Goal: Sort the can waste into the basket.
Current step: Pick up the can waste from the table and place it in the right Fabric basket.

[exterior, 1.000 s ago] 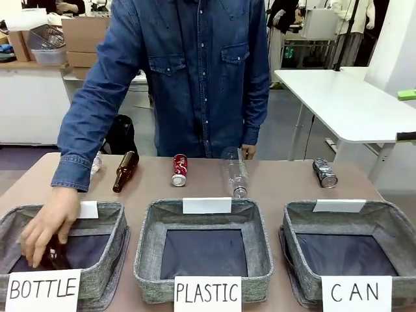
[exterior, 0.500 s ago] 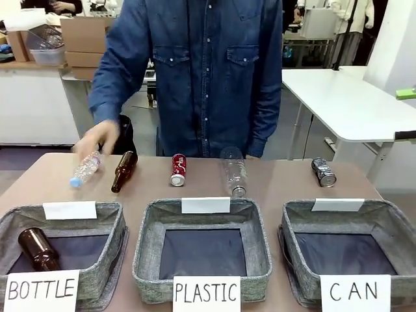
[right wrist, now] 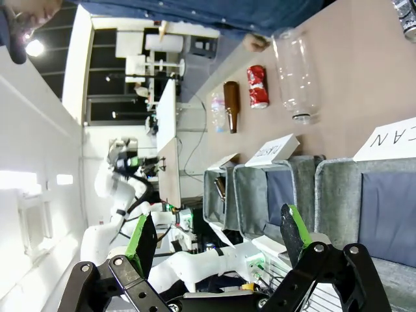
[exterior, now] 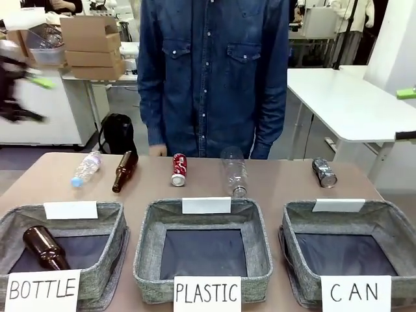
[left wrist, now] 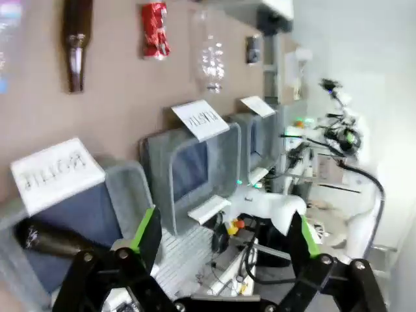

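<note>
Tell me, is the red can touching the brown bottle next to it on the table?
Apart. In the front view a strip of bare table shows between the red can and the brown bottle; they lie side by side.

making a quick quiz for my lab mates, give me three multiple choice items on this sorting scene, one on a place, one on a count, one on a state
1. Where does the dark can lie, relative to the CAN basket?
A) inside it
B) on the table beyond it
C) under it

2. How many bottles lie in the BOTTLE basket?
A) none
B) one
C) three

3. The robot's left hand is:
A) shut on a can
B) shut on a bottle
C) open, holding nothing

Answers:
1 B: the can rests on bare tabletop past the far rim.
2 B: a single brown bottle lies on its dark base.
3 C: its jaws stand wide apart with nothing between.
</note>
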